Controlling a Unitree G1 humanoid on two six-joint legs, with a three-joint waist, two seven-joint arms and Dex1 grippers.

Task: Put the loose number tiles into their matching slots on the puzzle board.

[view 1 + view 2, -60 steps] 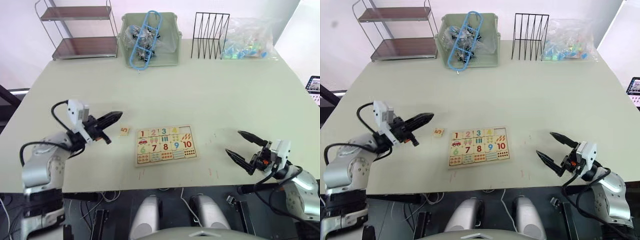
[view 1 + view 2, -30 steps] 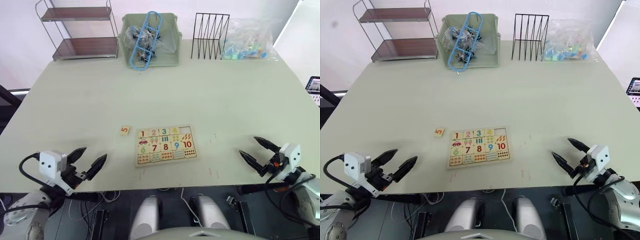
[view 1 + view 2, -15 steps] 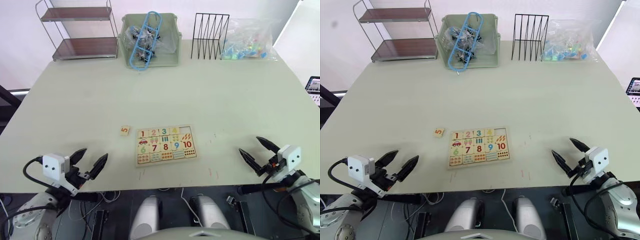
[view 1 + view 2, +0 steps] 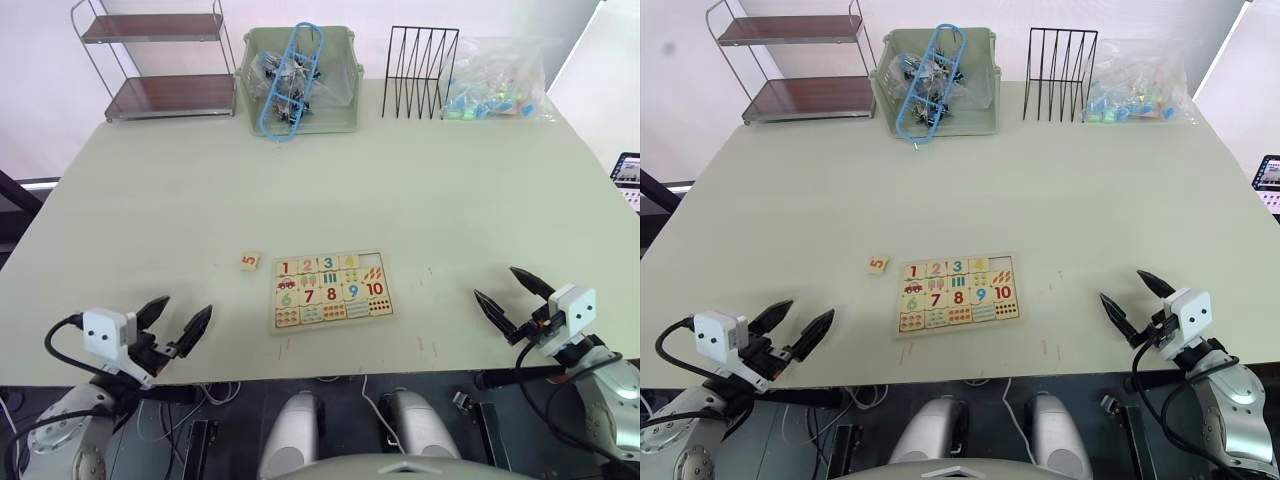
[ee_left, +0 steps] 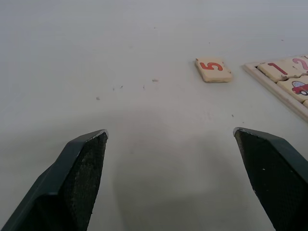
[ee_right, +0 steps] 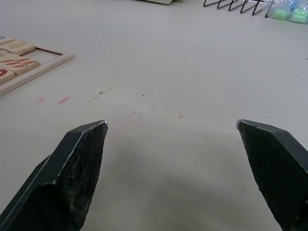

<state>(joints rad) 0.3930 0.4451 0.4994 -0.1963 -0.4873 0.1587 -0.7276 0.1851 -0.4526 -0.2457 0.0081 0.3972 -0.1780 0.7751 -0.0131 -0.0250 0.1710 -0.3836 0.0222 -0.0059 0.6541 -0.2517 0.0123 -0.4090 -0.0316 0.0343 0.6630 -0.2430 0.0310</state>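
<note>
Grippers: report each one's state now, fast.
Left gripper: open, holding nothing, low near the table's front edge.
Right gripper: open, holding nothing, to the right of the puzzle board.

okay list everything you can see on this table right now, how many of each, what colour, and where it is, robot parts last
puzzle board: one, pale wood with coloured numerals and pictures, near-centre of the table.
loose number tile: one, pale wood with an orange 5, on the table just off the board's left end, apart from it.
slot: one bare square showing, at the right end of the board's upper row.
table: one, pale grey-green.
two-tier shelf: one, brown shelves on a metal frame, far left corner.
bin: one, pale green, far edge, with bagged items and a blue clip-like thing.
wire rack: one, black, right of the bin.
clear bags: colourful contents, far right.
left gripper: black fingers, open, near left edge.
right gripper: black fingers, open, near right edge.
</note>
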